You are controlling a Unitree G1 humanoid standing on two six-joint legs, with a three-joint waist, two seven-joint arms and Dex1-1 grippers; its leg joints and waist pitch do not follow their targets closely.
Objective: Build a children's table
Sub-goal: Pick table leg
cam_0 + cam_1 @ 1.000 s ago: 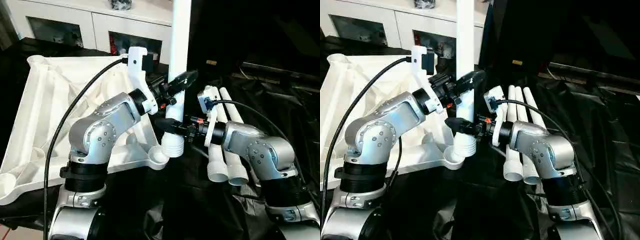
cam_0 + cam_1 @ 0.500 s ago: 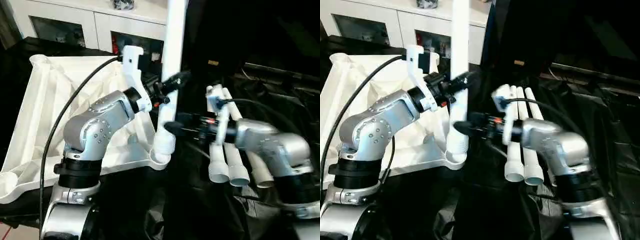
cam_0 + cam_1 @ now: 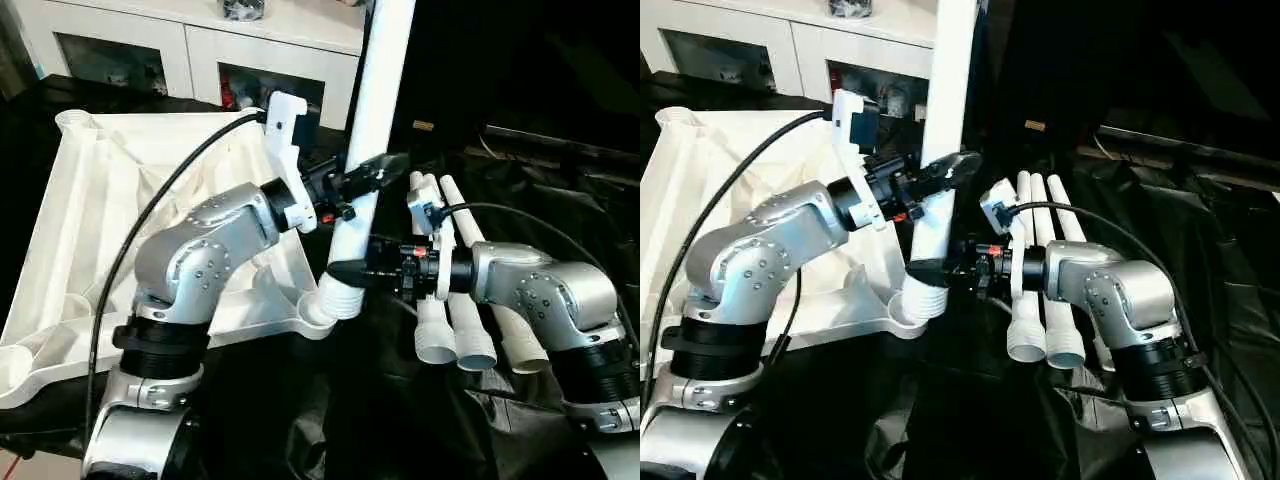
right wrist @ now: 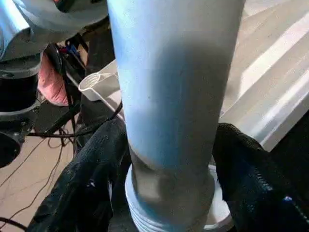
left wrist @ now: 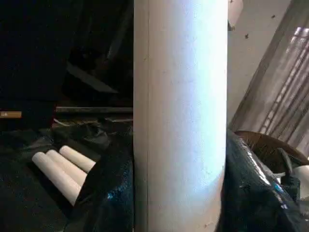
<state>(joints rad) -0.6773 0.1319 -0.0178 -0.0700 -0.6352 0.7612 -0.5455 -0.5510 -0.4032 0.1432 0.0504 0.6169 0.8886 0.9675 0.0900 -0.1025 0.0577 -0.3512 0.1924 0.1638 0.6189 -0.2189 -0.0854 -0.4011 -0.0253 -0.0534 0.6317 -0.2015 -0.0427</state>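
Observation:
The white table top [image 3: 110,200] lies upside down on the left, ribs up. One white leg [image 3: 375,110] stands tilted, its top leaning right, with its threaded end [image 3: 340,298] at the near corner socket [image 3: 318,318]. My left gripper [image 3: 368,178] is shut on the leg at mid height; the leg [image 5: 181,116] sits between its black fingers [image 5: 108,193]. Lower down, my right gripper [image 3: 345,272] straddles the leg just above the thread, open, with the leg [image 4: 174,96] between its fingers [image 4: 241,164].
Three spare white legs [image 3: 455,300] lie side by side on the black sheet [image 3: 560,200], right beside my right forearm. A white cabinet with glass doors [image 3: 190,50] stands behind the table top. A black cable [image 3: 150,220] arcs over my left arm.
The leg has gone from upright to leaning right, its threaded end now at the corner socket. My right gripper let go, drew back, then returned around the leg with wider jaws.

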